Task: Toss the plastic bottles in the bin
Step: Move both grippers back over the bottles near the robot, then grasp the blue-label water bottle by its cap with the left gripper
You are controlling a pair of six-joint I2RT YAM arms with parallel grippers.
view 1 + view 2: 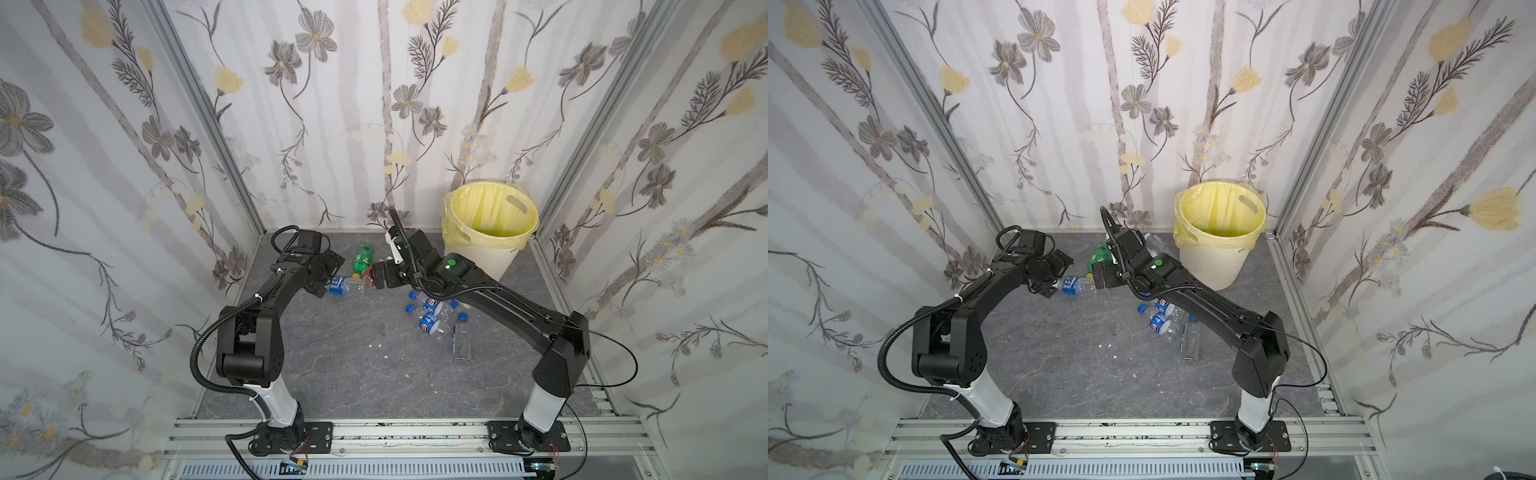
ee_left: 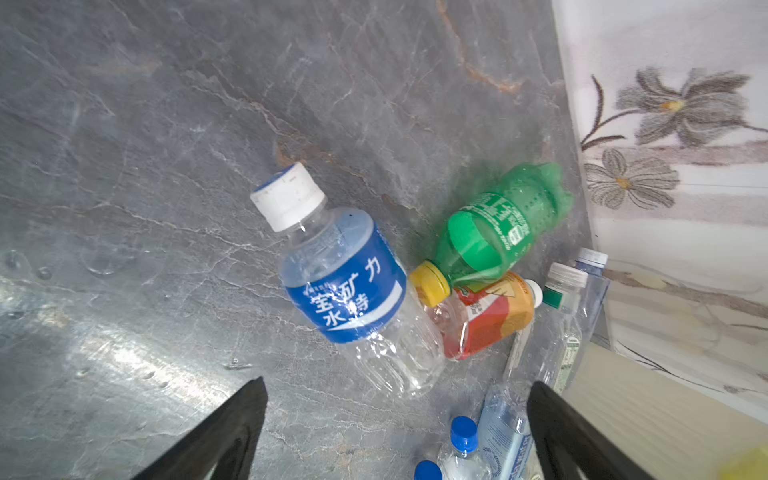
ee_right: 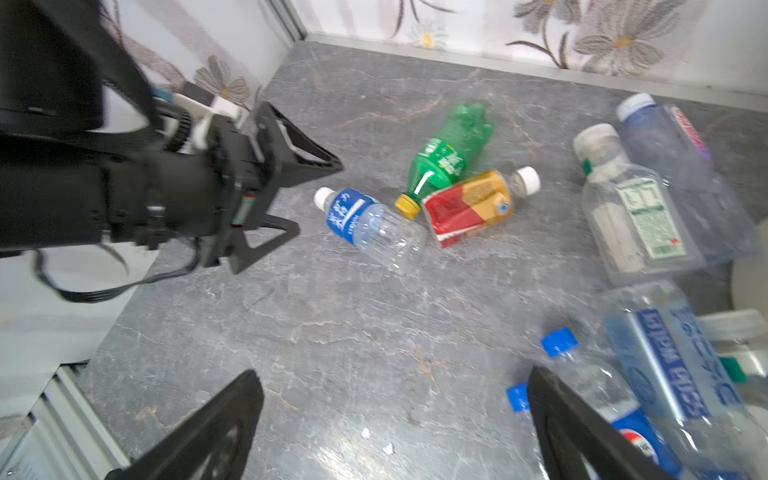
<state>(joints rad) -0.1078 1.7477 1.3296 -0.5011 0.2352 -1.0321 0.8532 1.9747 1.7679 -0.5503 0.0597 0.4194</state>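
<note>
A clear plastic bottle with a blue label and white cap [image 2: 345, 286] [image 3: 365, 224] lies on the grey floor beside a green bottle [image 2: 498, 224] [image 1: 364, 255] and an orange-red bottle [image 2: 486, 316] [image 3: 469, 208]. My left gripper [image 1: 328, 274] [image 2: 397, 382] hangs open just above that clear bottle, holding nothing. Facing it from the right, my right gripper [image 1: 376, 276] [image 3: 394, 372] is open over bare floor. More clear bottles with blue caps [image 1: 432, 316] [image 3: 673, 365] lie under the right arm. The bin [image 1: 478, 257] [image 1: 1217, 266], lined in yellow, stands at the back right.
Two clear bottles [image 3: 636, 216] lie by the back wall next to the bin. Flowered walls close in the left, back and right sides. Small white scraps [image 1: 376, 345] dot the middle floor. An aluminium rail [image 1: 415, 432] runs along the front edge.
</note>
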